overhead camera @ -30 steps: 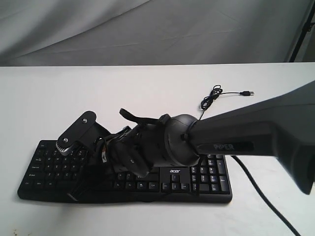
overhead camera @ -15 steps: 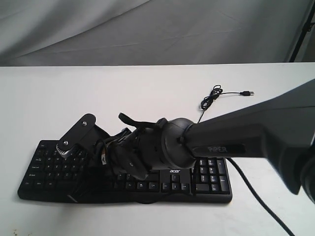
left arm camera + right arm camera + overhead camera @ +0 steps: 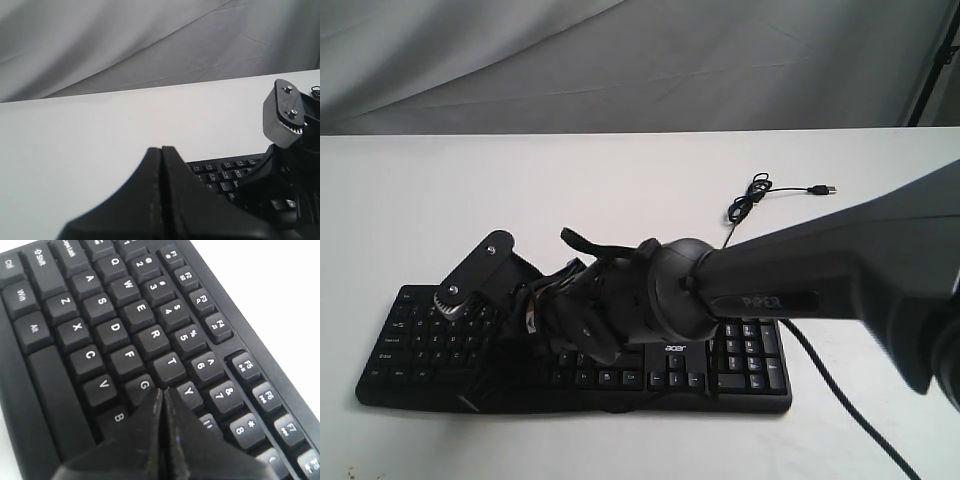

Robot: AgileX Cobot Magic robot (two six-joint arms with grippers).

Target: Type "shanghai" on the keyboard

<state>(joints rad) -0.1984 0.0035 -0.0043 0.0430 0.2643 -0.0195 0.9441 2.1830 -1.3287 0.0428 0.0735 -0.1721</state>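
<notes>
Evidently, the right gripper [image 3: 162, 390], jaws pressed together, is held low over the keyboard [image 3: 115, 330] with G and Y beside its tip, so an "h" is judged in hand, first or second untold, while the left gripper [image 3: 161, 148], likewise closed, is parked short of the keys.

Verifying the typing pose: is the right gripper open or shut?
Shut. In the right wrist view the right gripper shows only a thin seam down its middle, with no gap. Its tip is by the G key of the keyboard.
</notes>
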